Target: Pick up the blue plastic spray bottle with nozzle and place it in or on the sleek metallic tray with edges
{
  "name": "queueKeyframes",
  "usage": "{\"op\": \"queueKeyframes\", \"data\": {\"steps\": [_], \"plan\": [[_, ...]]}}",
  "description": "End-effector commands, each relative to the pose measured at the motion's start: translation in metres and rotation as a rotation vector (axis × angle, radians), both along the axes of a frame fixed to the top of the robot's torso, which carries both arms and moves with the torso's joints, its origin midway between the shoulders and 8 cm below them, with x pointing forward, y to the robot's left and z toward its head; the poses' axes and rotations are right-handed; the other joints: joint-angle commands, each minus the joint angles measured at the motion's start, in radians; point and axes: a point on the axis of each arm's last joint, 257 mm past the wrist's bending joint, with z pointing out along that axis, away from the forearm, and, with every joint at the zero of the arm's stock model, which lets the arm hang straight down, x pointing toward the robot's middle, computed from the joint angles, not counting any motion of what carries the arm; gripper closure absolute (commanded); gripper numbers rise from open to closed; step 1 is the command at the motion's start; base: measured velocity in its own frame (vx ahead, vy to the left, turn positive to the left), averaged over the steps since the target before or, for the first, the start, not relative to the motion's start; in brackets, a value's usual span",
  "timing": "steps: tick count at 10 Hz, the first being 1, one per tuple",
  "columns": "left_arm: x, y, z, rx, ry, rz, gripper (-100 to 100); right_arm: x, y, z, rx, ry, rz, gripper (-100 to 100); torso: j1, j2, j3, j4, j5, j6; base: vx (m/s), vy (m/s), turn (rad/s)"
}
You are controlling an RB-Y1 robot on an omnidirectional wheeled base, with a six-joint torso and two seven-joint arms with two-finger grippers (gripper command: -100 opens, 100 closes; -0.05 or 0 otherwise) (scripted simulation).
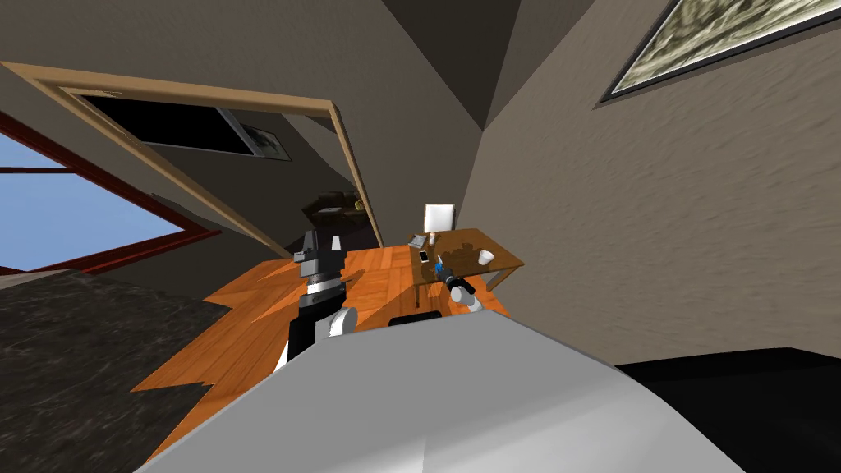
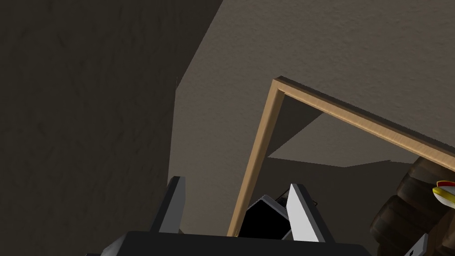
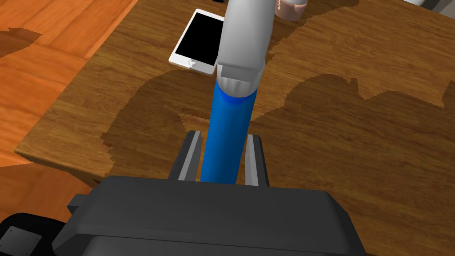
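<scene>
The blue spray bottle [image 3: 227,133] has a grey nozzle head [image 3: 244,40], and my right gripper [image 3: 223,135] is shut on its blue body, a finger pressed to each side. It hangs over the brown wooden table [image 3: 346,133], casting a dark shadow on the top. In the head view the bottle [image 1: 441,266] and right gripper [image 1: 448,277] show small over the table's near edge. A small grey tray-like thing [image 1: 418,241] sits at the table's far left corner. My left gripper [image 2: 235,195] is raised at the left [image 1: 322,244], open and holding nothing.
A white phone [image 3: 197,42] lies on the table just beyond the bottle, with a pinkish cup [image 3: 291,6] past it. A white cup [image 1: 486,257] stands toward the table's right end. A white panel [image 1: 439,218] rises behind the table. Orange wood floor [image 1: 361,283] lies to the left, before a doorway [image 1: 246,156].
</scene>
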Motion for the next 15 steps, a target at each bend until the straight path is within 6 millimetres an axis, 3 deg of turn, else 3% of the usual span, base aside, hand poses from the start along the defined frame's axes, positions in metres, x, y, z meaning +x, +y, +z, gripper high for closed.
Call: {"op": "queueKeyframes", "data": {"steps": [1, 4, 8, 15], "plan": [[0.0, 0.0, 0.0, 0.0, 0.0, 0.0, 0, 0.005, -0.004, 0.004, -0.014, 0.01, 0.025, 100, 0.0, 0.0, 0.0, 0.0, 0.0, 0.0, -0.016, 0.214, 0.084], [0.0, 0.0, 0.0, 0.0, 0.0, 0.0, 0, 0.016, -0.012, 0.013, -0.03, 0.024, 0.059, 100, 0.005, -0.004, -0.002, -0.001, 0.001, -0.001, 0.02, 0.245, 0.069], [0.0, 0.0, 0.0, 0.0, 0.0, 0.0, 0, 0.033, -0.027, 0.031, -0.038, 0.042, 0.088, 100, 0.003, -0.011, -0.007, -0.003, 0.001, -0.001, 0.111, 0.232, 0.04], [0.0, 0.0, 0.0, 0.0, 0.0, 0.0, 0, 0.043, -0.046, 0.047, -0.029, 0.081, 0.109, 100, -0.007, -0.009, -0.006, -0.003, -0.002, 0.002, 0.087, 0.127, -0.049]]}}
